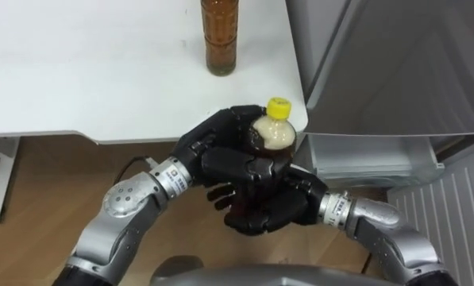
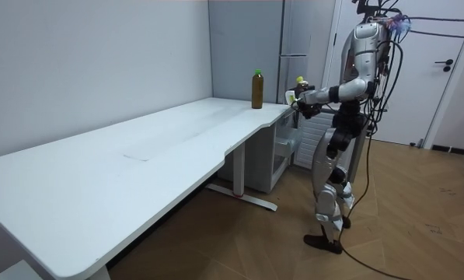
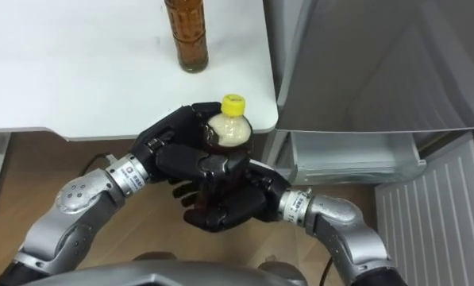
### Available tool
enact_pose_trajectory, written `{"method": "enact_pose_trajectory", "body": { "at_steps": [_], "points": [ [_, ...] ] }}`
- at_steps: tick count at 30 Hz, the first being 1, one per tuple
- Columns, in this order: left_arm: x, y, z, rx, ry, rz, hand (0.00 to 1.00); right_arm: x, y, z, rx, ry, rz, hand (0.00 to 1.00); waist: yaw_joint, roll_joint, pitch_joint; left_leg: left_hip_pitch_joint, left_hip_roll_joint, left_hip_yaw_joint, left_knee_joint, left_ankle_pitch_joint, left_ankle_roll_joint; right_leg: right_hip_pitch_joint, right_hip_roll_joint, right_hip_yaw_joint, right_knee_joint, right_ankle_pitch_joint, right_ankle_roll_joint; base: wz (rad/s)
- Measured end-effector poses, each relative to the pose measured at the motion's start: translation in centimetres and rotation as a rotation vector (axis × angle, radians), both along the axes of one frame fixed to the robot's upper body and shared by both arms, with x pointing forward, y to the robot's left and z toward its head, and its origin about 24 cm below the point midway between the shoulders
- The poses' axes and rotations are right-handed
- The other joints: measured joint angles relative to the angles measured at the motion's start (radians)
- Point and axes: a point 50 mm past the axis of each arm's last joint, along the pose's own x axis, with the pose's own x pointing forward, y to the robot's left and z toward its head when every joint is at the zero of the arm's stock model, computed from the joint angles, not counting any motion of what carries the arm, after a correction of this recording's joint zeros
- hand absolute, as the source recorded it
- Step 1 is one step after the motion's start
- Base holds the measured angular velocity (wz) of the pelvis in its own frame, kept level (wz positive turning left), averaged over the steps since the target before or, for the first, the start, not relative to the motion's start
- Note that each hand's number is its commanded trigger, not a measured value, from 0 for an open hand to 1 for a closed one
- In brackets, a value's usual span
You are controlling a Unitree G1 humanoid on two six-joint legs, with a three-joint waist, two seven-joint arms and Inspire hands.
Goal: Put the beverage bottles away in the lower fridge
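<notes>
A small bottle with a yellow cap [image 1: 275,127] and dark brown contents topped with pale foam is held upright in front of me, just off the white table's corner. My left hand [image 1: 221,151] wraps its fingers round the bottle from the left. My right hand [image 1: 272,208] cups it from below and the right, fingers still open. A tall bottle of brown drink [image 1: 220,36] stands on the table near its right edge. The room view shows the brown bottle [image 2: 257,89] with a green cap and me standing at the table's end, both hands [image 2: 298,99] together.
The white table [image 1: 78,71] stretches to my left. The grey fridge [image 1: 395,63] stands right of the table, with its lower door [image 1: 375,159] open and a white door shelf showing. Wooden floor lies below.
</notes>
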Motion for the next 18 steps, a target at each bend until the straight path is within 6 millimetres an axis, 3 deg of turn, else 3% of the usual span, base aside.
{"method": "enact_pose_trajectory", "body": {
  "at_steps": [5,6,7,8,9,10,18],
  "points": [
    [0.08,0.28,-0.28,0.012,0.012,0.028,1.00,-0.26,0.41,-0.01,0.011,-0.009,0.008,1.00,-0.020,-0.006,0.0006,0.001,0.000,0.002,-0.001,0.000,0.000,0.000,0.000,0.003,0.001,0.000,0.000,-0.02],
    [0.13,0.30,-0.26,0.003,0.016,0.041,0.93,-0.24,0.47,0.06,0.021,-0.015,0.000,1.00,-0.022,-0.006,0.0007,0.000,0.001,0.003,-0.003,0.000,0.000,0.000,0.001,0.003,0.001,0.000,0.000,0.00],
    [0.15,0.27,-0.24,-0.002,0.017,0.047,0.77,-0.21,0.47,0.07,0.025,-0.014,-0.005,1.00,-0.023,-0.006,0.0006,0.000,0.001,0.003,-0.004,0.000,0.000,0.000,0.001,0.003,0.001,0.000,-0.001,0.00],
    [0.19,0.25,-0.23,-0.005,0.018,0.053,0.55,-0.19,0.47,0.09,0.029,-0.013,-0.010,1.00,-0.024,-0.006,0.0005,0.001,0.001,0.003,-0.006,0.000,0.000,0.000,0.001,0.003,0.001,0.000,-0.001,0.00],
    [0.19,0.26,-0.23,-0.004,0.018,0.056,0.22,-0.21,0.52,0.09,0.030,-0.013,-0.009,1.00,-0.024,-0.006,0.0004,0.001,0.001,0.003,-0.007,0.000,0.000,0.000,0.001,0.003,0.001,0.000,-0.001,0.00],
    [0.19,0.26,-0.24,-0.004,0.018,0.056,0.03,-0.22,0.54,0.08,0.032,-0.012,-0.009,1.00,-0.024,-0.007,0.0004,0.001,0.001,0.004,-0.007,0.000,0.000,0.000,0.001,0.004,0.001,0.000,-0.001,0.00],
    [0.12,0.24,-0.30,0.002,0.020,0.051,0.00,-0.63,0.26,-0.18,0.013,-0.001,-0.027,1.00,-0.023,-0.006,0.0002,0.008,0.000,0.005,-0.010,0.000,0.000,0.002,0.001,0.005,-0.001,0.000,-0.001,0.00]
  ]
}}
